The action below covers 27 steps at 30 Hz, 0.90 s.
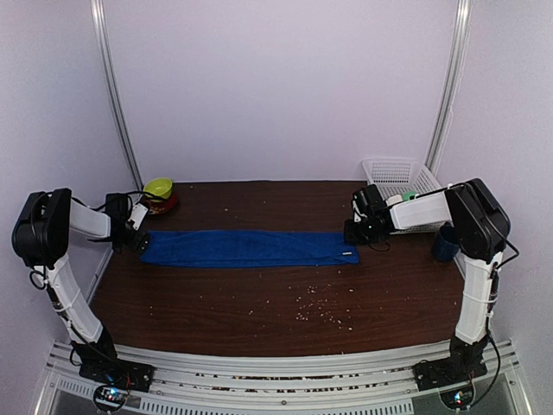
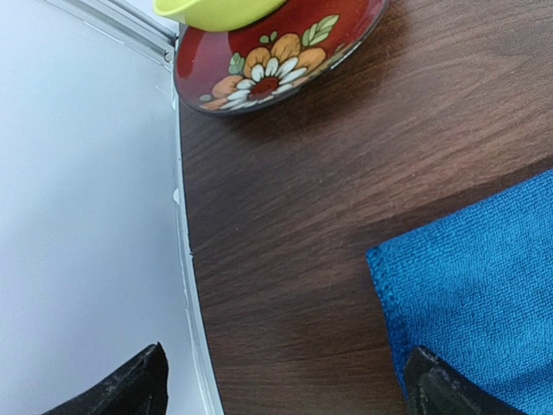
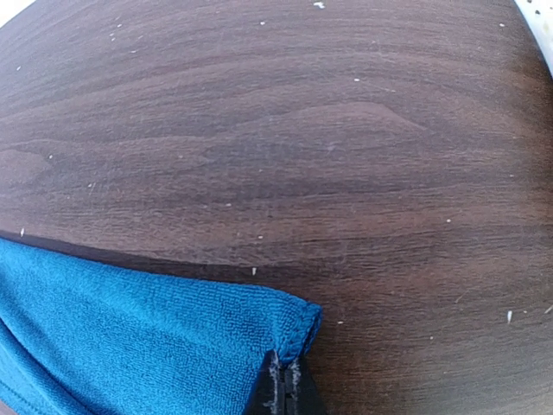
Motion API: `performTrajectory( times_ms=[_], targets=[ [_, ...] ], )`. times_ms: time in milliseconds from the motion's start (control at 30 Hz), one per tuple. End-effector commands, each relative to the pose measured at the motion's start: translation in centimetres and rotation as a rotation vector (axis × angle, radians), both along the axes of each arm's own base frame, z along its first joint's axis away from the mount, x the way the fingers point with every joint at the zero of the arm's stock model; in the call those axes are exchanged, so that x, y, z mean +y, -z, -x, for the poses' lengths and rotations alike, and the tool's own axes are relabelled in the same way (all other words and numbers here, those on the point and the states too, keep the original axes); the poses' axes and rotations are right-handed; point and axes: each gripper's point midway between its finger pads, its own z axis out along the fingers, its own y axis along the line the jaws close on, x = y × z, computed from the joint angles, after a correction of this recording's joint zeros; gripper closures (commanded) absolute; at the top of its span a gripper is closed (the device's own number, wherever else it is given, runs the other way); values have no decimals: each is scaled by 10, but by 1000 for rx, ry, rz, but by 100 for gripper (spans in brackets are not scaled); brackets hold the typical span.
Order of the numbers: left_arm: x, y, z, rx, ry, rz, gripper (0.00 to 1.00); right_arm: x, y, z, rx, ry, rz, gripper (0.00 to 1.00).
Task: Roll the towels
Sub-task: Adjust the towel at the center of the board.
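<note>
Your right claw [image 3: 283,386] is pinched fully shut on the hem at a right-end corner of the blue towel [image 1: 246,247]. Your left claw [image 2: 285,385] stands wide open and holds nothing, with 1 finger over the towel's left end and the other out past the table's left edge. The towel lies flat in 1 long strip across the middle of the table [image 1: 259,303], running left to right. No white towel shows in any view.

The step in hand looks like tugging the right end's far corner straight before any rolling. Rolling from a single corner pinch will probably drag the cloth askew, so fold that end over squarely and keep the first turn tight, since a loose core makes a slack roll. Bring the left claw down to pin the left end so the strip does not slide as you roll toward it.

The dark wood-grain table carries pale crumbs [image 1: 320,307], thickest toward the near right, and they could get rolled in. At the far left corner sits a red flowered bowl [image 2: 276,60] with a yellow-green cup [image 2: 216,9] in it. At the far right corner stands a white mesh basket [image 1: 399,175]. Plain pale walls close the left, far and right sides.
</note>
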Motion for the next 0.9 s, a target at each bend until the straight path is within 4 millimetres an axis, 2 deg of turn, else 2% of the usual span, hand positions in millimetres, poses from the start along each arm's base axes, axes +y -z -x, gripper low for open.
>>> performTrajectory(
  times_ms=[0, 200, 533, 700, 800, 867],
  targets=[
    [2, 22, 11, 81, -11, 7, 2, -5, -15, -11, -41, 23, 52, 100],
    [8, 22, 11, 83, -32, -23, 2, -8, -29, -24, -76, 33, 95, 100],
    [11, 23, 8, 85, -43, -47, 2, -9, -27, -33, -80, 31, 140, 100],
    [10, 23, 8, 90, -38, -43, 2, -7, -20, -39, -66, 19, 155, 100],
    [9, 22, 8, 90, -39, -37, 2, -6, -14, -42, -64, 18, 182, 94],
    [9, 18, 7, 89, -43, -26, 2, -8, -12, -43, -64, 21, 212, 83]
  ],
)
